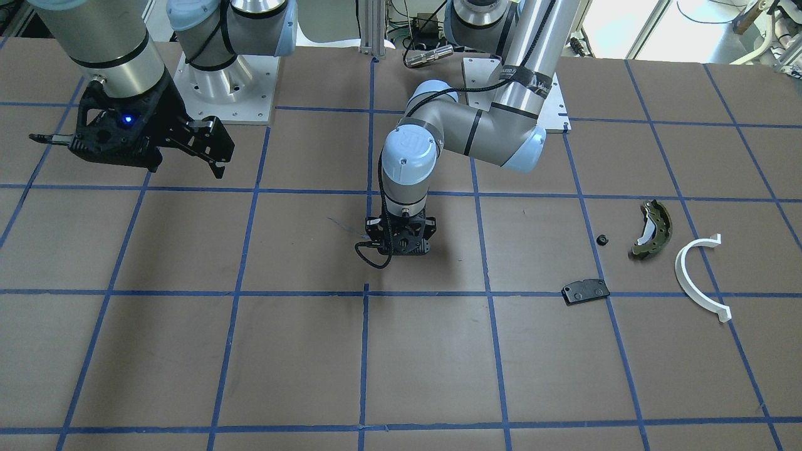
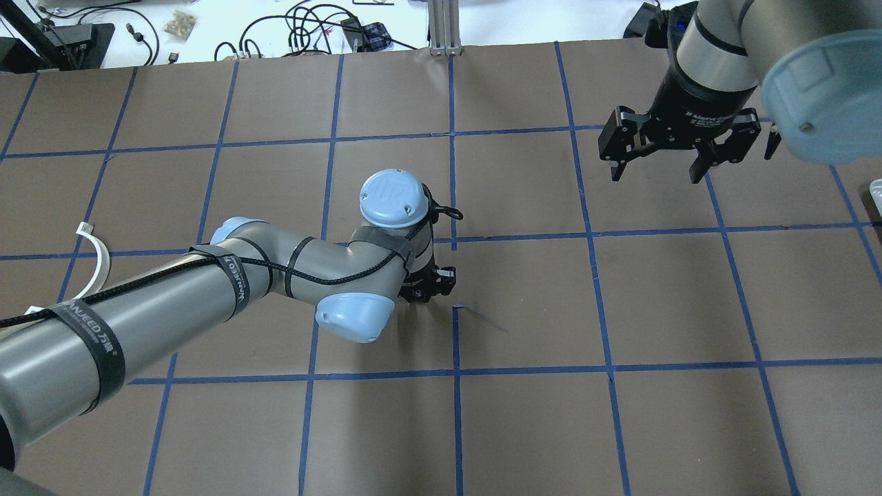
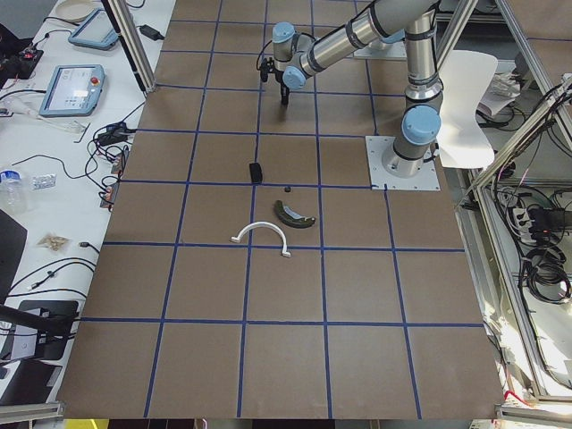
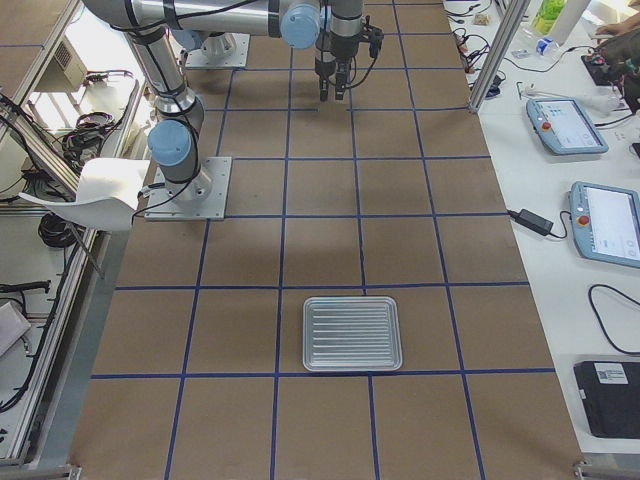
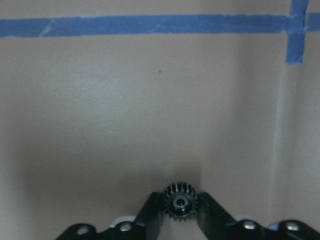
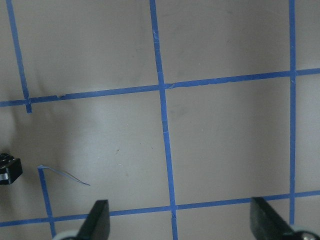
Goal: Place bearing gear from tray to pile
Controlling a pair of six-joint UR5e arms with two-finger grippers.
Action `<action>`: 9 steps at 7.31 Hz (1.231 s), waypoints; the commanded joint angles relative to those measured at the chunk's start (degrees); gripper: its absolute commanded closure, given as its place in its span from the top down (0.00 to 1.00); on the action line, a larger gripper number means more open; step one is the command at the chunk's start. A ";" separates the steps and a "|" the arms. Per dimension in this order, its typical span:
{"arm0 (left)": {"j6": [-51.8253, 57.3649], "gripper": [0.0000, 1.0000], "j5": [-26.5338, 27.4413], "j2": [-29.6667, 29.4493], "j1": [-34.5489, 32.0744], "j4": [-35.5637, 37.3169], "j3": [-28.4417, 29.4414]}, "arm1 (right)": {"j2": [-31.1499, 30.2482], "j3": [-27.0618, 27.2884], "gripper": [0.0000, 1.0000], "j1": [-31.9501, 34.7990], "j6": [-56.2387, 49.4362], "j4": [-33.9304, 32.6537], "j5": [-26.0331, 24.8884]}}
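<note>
My left gripper (image 5: 181, 206) is shut on a small black toothed bearing gear (image 5: 181, 202). It points down low over the middle of the table (image 1: 401, 243), well short of the pile. The pile lies on the robot's left. It holds an olive-green brake shoe (image 1: 653, 228), a white half-ring (image 1: 698, 275) and a flat black pad (image 1: 585, 291). A small black part (image 1: 603, 240) lies next to them. My right gripper (image 2: 658, 165) is open and empty, held above the table on the other side. Its fingers (image 6: 97, 220) stand wide apart.
A ribbed silver tray (image 4: 352, 333) lies flat toward the table's right end, with nothing showing in it. Blue tape lines grid the brown table. A loose curl of blue tape (image 2: 482, 317) lies next to the left gripper. Control tablets (image 3: 67, 88) lie on the side bench.
</note>
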 commanded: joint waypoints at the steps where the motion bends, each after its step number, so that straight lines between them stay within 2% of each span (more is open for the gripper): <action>1: 0.34 0.00 -0.11 1.25 0.52 0.07 0.20 | 0.03 0.01 1.00 0.00 -0.15 -0.03 0.23; 3: 1.91 0.00 1.12 5.02 2.79 -1.15 0.64 | 0.12 0.01 1.00 0.00 -0.15 -0.29 0.32; 4: 2.62 0.00 2.60 7.22 7.16 -4.99 0.73 | 0.29 0.10 1.00 0.00 -0.15 -0.47 0.24; 6: 14.08 0.00 6.12 11.62 16.04 -11.77 0.38 | 0.21 0.10 1.00 0.00 -0.23 -0.29 -0.29; 8: 25.22 0.00 9.03 14.09 24.64 -13.81 -0.84 | 0.21 0.10 1.00 -0.09 -0.23 -0.20 -0.46; 9: 26.52 0.00 9.73 15.14 30.26 -13.81 -1.72 | 0.12 0.10 1.00 0.00 -0.23 -0.20 -0.21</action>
